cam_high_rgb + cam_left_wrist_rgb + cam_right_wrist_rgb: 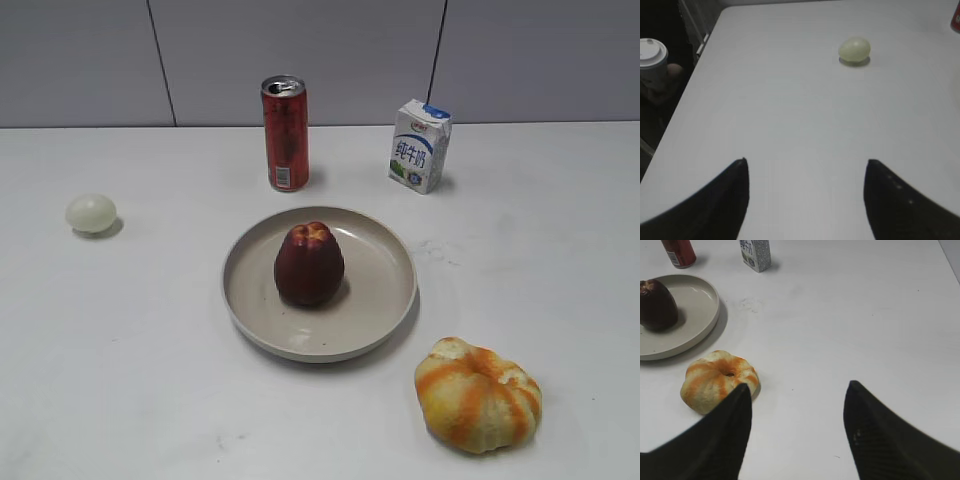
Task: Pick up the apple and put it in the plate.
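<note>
The dark maroon-red apple [309, 264] stands upright in the middle of the round beige plate [385, 300] at the table's centre. Both also show in the right wrist view, the apple [657, 305] in the plate [700, 315] at the upper left. My left gripper [806, 162] is open and empty over bare table, well short of the pale egg-like ball. My right gripper [798, 386] is open and empty, its left finger just in front of the pumpkin-like fruit. Neither gripper shows in the exterior view.
A red can [285, 133] and a small milk carton [419, 146] stand behind the plate. A pale egg-like ball [91, 213] lies at the left. An orange-and-yellow ribbed fruit [479, 394] lies at the front right. The table's left edge [687, 90] drops off beside a white cup [652, 60].
</note>
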Robot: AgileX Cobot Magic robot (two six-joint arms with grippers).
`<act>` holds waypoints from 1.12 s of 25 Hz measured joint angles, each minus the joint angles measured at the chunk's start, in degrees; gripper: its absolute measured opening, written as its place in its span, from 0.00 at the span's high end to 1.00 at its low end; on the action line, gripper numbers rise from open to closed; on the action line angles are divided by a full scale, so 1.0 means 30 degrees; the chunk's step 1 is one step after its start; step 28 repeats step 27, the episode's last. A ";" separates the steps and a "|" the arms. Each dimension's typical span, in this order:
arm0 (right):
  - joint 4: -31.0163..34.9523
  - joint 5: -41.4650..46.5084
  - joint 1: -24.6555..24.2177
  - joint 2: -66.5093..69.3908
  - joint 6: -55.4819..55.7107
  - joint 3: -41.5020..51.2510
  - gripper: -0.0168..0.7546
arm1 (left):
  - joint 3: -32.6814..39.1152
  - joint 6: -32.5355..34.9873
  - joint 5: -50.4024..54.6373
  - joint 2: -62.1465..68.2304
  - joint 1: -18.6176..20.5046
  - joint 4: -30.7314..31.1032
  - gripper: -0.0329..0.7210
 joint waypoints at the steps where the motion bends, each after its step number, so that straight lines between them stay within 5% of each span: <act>1: 0.0000 0.0000 0.0000 0.0000 0.0000 0.0000 0.40 | 0.0000 -0.0006 0.0049 -0.0215 0.0000 0.0000 0.24; 28: 0.0000 0.0000 0.0000 0.0000 0.0000 0.0000 0.40 | 0.0015 -0.0002 0.0064 -0.0265 0.0000 0.0001 0.24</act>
